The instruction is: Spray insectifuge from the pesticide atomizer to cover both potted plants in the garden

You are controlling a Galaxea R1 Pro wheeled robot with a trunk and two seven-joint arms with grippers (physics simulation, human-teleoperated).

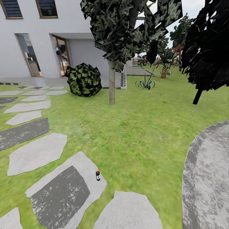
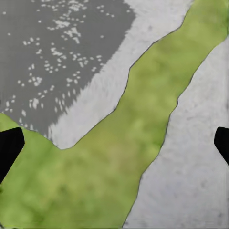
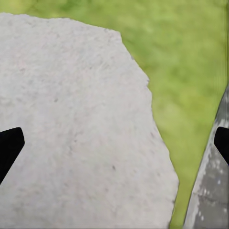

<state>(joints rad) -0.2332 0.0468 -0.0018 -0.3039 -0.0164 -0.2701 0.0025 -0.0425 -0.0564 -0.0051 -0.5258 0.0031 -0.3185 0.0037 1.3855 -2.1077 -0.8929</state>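
Here the atomizer stands upright on a pale stepping stone, near the stone's edge by the grass. It is a small dark bottle with a red cap and a light band; no writing on it can be read, because it is too small in the head view.

The head view gives the wide garden: a lawn of blurry green grass, a path of flat irregular stones, some pale and some with dark speckled patches, a curved grey patio, a round bush with yellow-green leaves, a thin pale trunk under a dark angular crown, and a white house with brown window frames.

The left wrist view is close to the ground. The two dark fingertips of the left gripper sit at opposite edges of the picture, so the jaws are spread wide with nothing between them. Between the jaws a strip of grass runs among two pale grainy stones, and beyond them lies a dark patch with white flecks.

The right gripper is spread the same way, also holding nothing. Between its jaws lies one pale rough stone with a broken edge; near one fingertip a grey streaked slab begins, and grass lies beyond.
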